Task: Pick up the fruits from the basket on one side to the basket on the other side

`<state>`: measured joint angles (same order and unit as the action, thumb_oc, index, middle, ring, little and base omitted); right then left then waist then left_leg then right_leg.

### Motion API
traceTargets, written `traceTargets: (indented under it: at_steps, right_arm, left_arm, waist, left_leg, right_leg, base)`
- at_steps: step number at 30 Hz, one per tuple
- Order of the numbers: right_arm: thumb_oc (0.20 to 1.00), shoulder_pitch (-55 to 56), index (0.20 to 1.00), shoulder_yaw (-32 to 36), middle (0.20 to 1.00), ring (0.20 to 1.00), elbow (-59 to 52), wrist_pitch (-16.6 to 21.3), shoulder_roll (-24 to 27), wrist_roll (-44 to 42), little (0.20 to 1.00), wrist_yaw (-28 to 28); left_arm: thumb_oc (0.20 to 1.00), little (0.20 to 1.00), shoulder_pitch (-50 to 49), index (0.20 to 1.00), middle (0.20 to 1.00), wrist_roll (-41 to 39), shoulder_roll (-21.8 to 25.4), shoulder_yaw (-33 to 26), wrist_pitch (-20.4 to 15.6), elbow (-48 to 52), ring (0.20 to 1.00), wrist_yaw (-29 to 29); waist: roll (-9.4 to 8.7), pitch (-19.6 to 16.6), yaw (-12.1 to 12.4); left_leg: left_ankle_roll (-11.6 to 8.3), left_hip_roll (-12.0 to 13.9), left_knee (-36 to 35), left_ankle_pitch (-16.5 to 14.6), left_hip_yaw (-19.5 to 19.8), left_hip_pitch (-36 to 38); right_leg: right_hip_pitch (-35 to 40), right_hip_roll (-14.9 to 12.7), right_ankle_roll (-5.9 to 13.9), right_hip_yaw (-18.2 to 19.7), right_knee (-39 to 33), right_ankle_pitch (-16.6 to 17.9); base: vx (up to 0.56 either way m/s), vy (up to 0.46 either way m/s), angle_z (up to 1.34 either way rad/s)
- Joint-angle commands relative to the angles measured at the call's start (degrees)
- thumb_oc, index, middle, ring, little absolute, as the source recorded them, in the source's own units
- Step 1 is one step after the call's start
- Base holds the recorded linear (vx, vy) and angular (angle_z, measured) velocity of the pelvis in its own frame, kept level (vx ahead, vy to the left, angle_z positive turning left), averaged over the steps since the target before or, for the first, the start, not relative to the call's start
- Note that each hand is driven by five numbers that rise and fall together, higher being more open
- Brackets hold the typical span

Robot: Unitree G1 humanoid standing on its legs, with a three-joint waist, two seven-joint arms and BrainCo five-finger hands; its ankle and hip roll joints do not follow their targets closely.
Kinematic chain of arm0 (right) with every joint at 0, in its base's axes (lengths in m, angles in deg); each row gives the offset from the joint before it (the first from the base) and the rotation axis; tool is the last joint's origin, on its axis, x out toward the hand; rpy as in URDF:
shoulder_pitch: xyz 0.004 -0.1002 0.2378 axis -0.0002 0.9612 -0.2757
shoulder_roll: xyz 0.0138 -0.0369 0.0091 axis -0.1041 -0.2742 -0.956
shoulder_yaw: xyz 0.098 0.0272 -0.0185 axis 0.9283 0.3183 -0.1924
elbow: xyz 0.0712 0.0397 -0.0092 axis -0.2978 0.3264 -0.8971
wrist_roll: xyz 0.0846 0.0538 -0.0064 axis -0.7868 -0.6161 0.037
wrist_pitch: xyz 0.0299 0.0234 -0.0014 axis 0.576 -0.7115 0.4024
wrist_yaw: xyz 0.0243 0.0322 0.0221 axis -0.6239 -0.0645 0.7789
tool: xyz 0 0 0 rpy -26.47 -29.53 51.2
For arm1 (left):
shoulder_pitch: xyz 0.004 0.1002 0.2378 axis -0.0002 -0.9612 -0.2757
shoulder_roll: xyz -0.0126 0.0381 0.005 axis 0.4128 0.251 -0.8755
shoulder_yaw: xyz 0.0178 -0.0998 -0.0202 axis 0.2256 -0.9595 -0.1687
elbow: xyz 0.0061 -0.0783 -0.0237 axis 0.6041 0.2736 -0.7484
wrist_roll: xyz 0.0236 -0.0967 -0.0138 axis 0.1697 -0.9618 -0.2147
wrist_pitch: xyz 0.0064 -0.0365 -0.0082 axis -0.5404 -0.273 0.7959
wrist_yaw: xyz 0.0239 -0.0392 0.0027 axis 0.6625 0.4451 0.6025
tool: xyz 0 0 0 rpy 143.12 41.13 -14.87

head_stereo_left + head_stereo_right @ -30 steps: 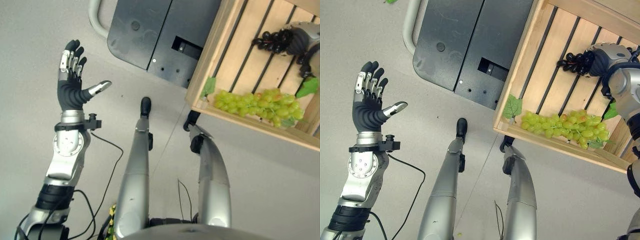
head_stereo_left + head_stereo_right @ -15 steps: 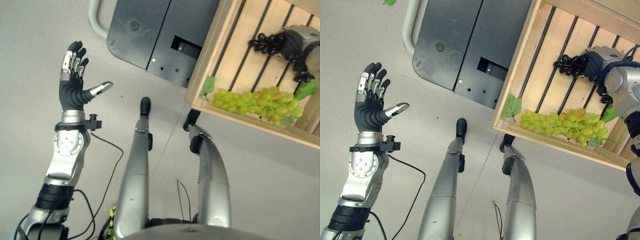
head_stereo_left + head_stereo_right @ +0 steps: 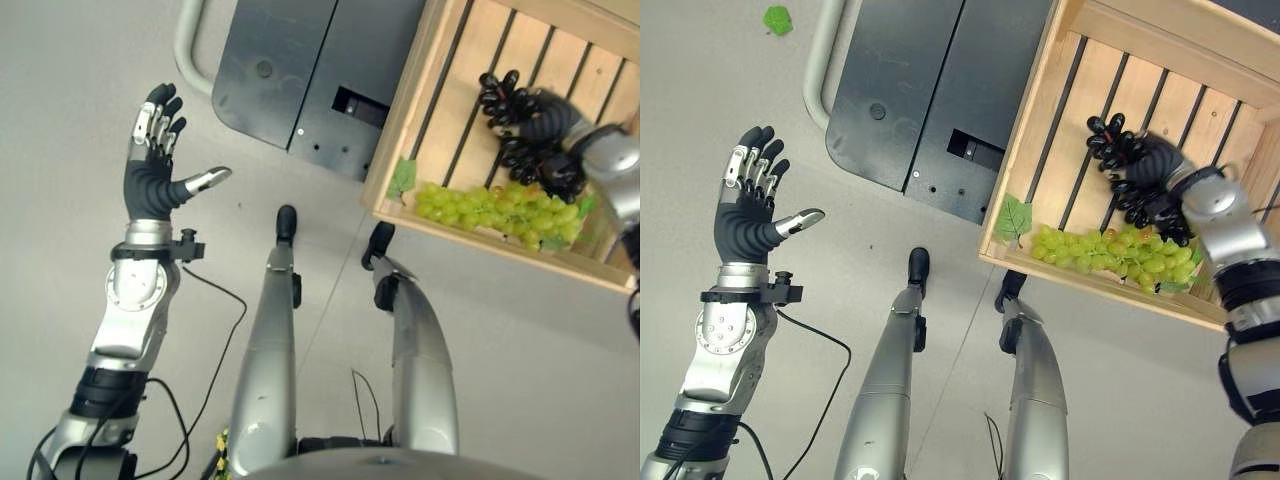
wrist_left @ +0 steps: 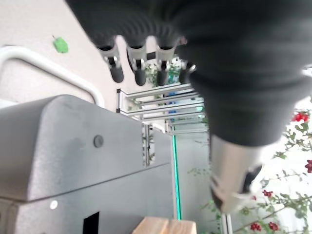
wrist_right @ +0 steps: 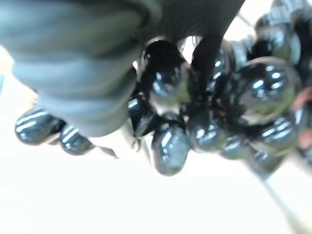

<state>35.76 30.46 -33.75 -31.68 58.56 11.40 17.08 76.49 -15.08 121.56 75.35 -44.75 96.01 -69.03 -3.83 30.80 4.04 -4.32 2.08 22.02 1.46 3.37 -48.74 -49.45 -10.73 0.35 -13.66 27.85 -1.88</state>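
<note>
- Over the crate (image 3: 1035, 150), on the robot's right: black grapes (image 3: 1122, 168) are bunched in the right hand (image 3: 1152, 170). Fingers look curled round the bunch; the wrist view shows dark grapes (image 5: 204, 117) packed tight against the ribbed cover, so the hand is clamped on them.
- Can't tell for sure if the bunch is clear of the slats or just touching; from the head views it looks lifted w/ some grapes hanging below the hand.
- Green grapes (image 3: 495, 208) lie along the crate's near wall, long axis parallel to that wall, just beside & nearer the robot than the right hand. Leaf (image 3: 1014, 218) at their left end, near the crate's corner.
- Key relation: green bunch is right next to the right hand & well apart from the left hand, so the right arm is the 1 for it too, but it's busy w/ the black bunch.
- Left hand (image 3: 152, 165) is raised out on the robot's left, palm facing inward, fingers straight & spread, thumb out, holding nothing.
- Dark grey base (image 3: 910, 100) w/ a pale tube handle (image 3: 818, 60) is a cart the crate stands on, reaching out past the crate's left wall.
- Judgement: black bunch has to travel leftward across that base; no 2nd basket visible, so drop spot is unclear.
</note>
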Motion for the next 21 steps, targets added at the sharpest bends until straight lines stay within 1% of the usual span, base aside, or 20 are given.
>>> traceTargets:
  at_steps: [1, 2, 4, 5, 6, 8, 13, 14, 15, 21]
  right_arm:
    - [0.200, 6.0, 0.200, 3.0, 0.200, 0.200, -6.3, 2.4, -4.6, -14.2, 0.200, 2.5]
    - [0.200, 8.2, 0.200, 4.8, 0.200, 0.200, -7.5, 2.6, -6.3, -17.2, 0.200, 2.4]
    - [0.200, 12.7, 0.200, 7.8, 0.200, 0.200, -10.7, 3.4, -9.4, -20.3, 0.200, 2.2]
    - [0.200, 13.0, 0.200, 8.0, 0.200, 0.200, -10.9, 3.4, -9.5, -20.3, 0.200, 2.1]
    - [0.200, 16.0, 0.200, 10.4, 0.200, 0.200, -12.6, 4.2, -12.0, -23.5, 0.200, 1.2]
    - [0.200, 19.3, 0.200, 12.1, 0.200, 0.200, -14.4, 4.2, -14.1, -25.0, 0.200, 1.1]
    - [0.200, 24.1, 0.200, 16.0, 0.200, 0.200, -17.1, 4.6, -16.9, -27.3, 0.200, 1.2]
    - [0.200, 24.2, 0.200, 16.0, 0.200, 0.200, -17.1, 4.6, -16.9, -27.3, 0.200, 1.2]
    - [0.200, 26.4, 0.200, 17.5, 0.200, 0.200, -18.4, 4.8, -18.0, -27.5, 0.200, 0.8]
    - [0.200, 30.3, 0.200, 20.0, 0.200, 0.200, -21.1, 4.9, -19.9, -28.4, 0.200, 0.6]
  left_arm:
    - [1.000, 1.000, -2.1, 1.000, 1.000, -1.2, -0.3, -2.7, -3.5, 3.7, 1.000, 1.3]
    - [1.000, 1.000, -1.8, 1.000, 1.000, -1.3, -0.5, -2.9, -3.5, 3.3, 1.000, 1.6]
    - [1.000, 1.000, -2.3, 1.000, 1.000, -1.6, -0.9, -2.9, -3.5, 1.9, 1.000, 1.7]
    - [1.000, 1.000, -2.4, 1.000, 1.000, -1.6, -0.9, -2.8, -3.5, 1.9, 1.000, 1.7]
    - [1.000, 1.000, -2.8, 1.000, 1.000, -2.3, -1.1, -2.9, -3.4, 1.0, 1.000, 2.2]
    - [1.000, 1.000, -3.6, 1.000, 1.000, -2.7, -1.3, -3.3, -3.2, 0.6, 1.000, 2.8]
    - [1.000, 1.000, -5.7, 1.000, 1.000, -2.9, -1.5, -4.6, -2.9, -0.1, 1.000, 4.7]
    - [1.000, 1.000, -5.7, 1.000, 1.000, -2.9, -1.5, -4.6, -2.9, -0.1, 1.000, 4.7]
    - [1.000, 1.000, -6.7, 1.000, 1.000, -3.0, -2.0, -4.8, -2.7, -0.6, 1.000, 5.2]
    - [1.000, 1.000, -9.5, 1.000, 1.000, -3.0, -2.9, -6.2, -2.0, -1.3, 1.000, 6.6]
  waist:
    - [-0.06, -1.0, 0.3]
    - [-0.10, -1.0, 0.3]
    - [-0.27, -1.0, 0.5]
    - [-0.26, -1.0, 0.5]
    - [-0.27, -1.0, 0.8]
    - [-0.26, -1.0, 1.1]
    - [-0.02, -1.1, 2.2]
    - [-0.02, -1.0, 2.2]
    - [0.01, -2.8, 2.2]
    - [-0.16, -8.7, 2.1]
  left_leg:
    - [0.57, -1.5, -3.3, -2.2, -0.8, 6.1]
    - [0.88, -1.6, -4.1, -0.6, -1.0, 6.6]
    - [0.95, -1.6, -5.3, -0.6, -0.9, 10.8]
    - [0.94, -1.6, -5.5, -0.6, -0.9, 11.0]
    - [1.04, -1.8, -6.4, -0.9, -0.8, 14.9]
    - [1.17, -1.9, -7.3, -1.2, -0.7, 18.5]
    - [1.32, -2.0, -8.9, -1.9, -0.7, 26.7]
    - [1.32, -2.0, -8.9, -1.9, -0.7, 26.7]
    - [1.40, -2.0, -9.8, -2.1, -0.6, 28.6]
    - [1.67, -2.0, -12.3, -2.6, -0.7, 33.7]
  right_leg:
    - [7.3, 1.2, 4.54, -1.5, -1.4, -6.9]
    - [8.1, 1.0, 4.17, -2.4, -2.4, -5.2]
    - [12.6, 0.9, 4.49, -2.8, -3.4, -5.0]
    - [12.9, 0.9, 4.51, -2.8, -3.6, -5.0]
    - [16.8, 0.8, 4.67, -3.1, -4.3, -5.0]
    - [20.8, 0.9, 4.77, -3.4, -5.5, -5.2]
    - [29.7, 0.7, 5.13, -4.4, -7.9, -5.2]
    - [29.7, 0.7, 5.13, -4.4, -7.9, -5.2]
    - [31.5, 0.6, 5.21, -4.7, -8.7, -5.2]
    - [37.0, 1.3, 5.44, -5.1, -11.9, -5.1]
  base:
    - [-0.05, -0.016, 0.00]
    - [-0.03, -0.033, 0.00]
    - [0.02, -0.014, 0.03]
    - [0.07, -0.017, 0.09]
    - [0.07, -0.015, 0.07]
    - [0.08, -0.013, 0.06]
    - [0.05, 0.002, 0.05]
    - [0.08, 0.023, 0.01]
    - [0.07, 0.026, 0.02]
    - [0.09, 0.029, 0.05]
